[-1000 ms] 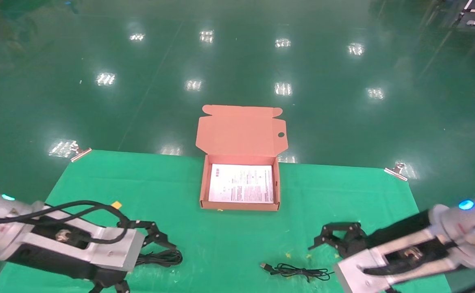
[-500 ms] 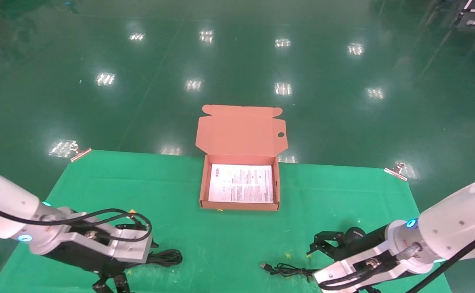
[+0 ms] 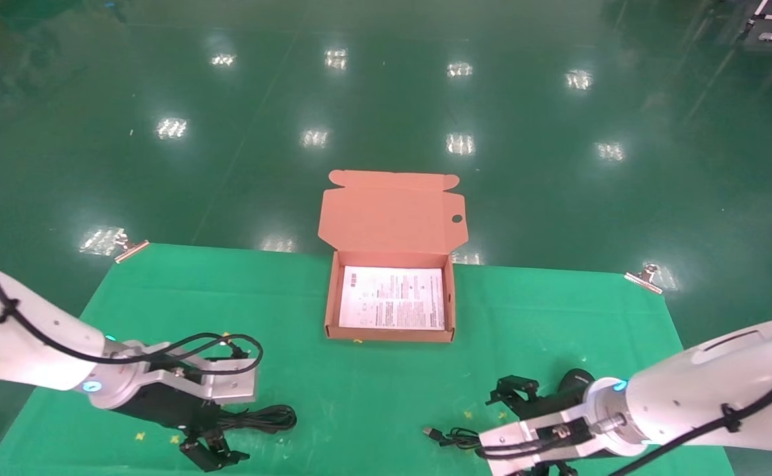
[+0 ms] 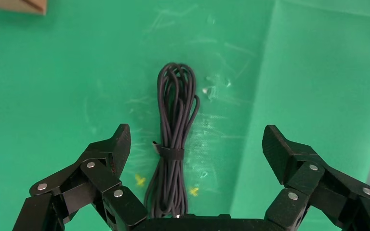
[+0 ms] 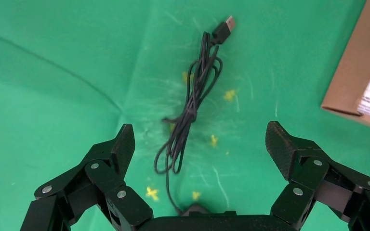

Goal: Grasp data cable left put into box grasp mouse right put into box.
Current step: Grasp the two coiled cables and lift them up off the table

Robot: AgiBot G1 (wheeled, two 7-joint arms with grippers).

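White arm shells carry black cables and cyan lights. Silver wrist blocks lead to black, silver-riveted linkage fingers (image 4: pixel 107 159).

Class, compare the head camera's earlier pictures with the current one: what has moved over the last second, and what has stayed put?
Both arms swung inward and tipped down. The left gripper, open, now straddles the black bundled data cable; the right gripper, open, hangs over the black corded mouse. Nothing is grasped. The cable, mouse and salmon-orange cardboard box have not shifted.
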